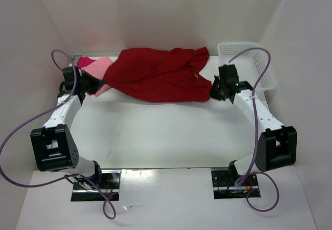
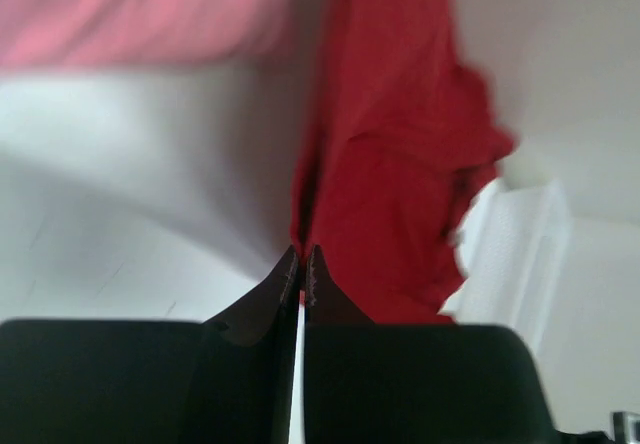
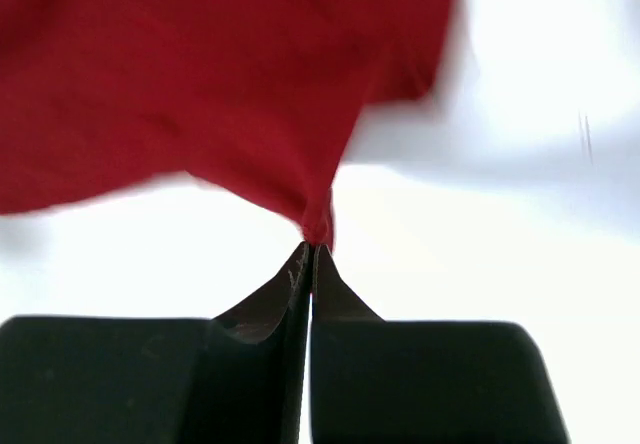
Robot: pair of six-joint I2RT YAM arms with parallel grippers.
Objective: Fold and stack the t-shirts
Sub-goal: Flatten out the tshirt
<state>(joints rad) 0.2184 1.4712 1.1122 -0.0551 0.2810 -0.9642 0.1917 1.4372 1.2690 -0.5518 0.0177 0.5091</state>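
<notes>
Pinching opposite ends of the dark red t-shirt point(image 1: 155, 77), the left gripper point(image 2: 302, 256) and right gripper point(image 3: 308, 252) each have jaws clamped on cloth. The garment stretches across the far table point(image 1: 155, 137). Beyond its left end lie 2 more: the light pink t-shirt point(image 1: 100, 68), then the crimson-pink t-shirt point(image 1: 84, 61).

Looked like a robotics lab cell. Bare white panels point(image 1: 155, 12) boxed in the white table point(image 1: 166, 131), purple cables point(image 1: 31, 119) looping loose at 5 and 7 o'clock.
</notes>
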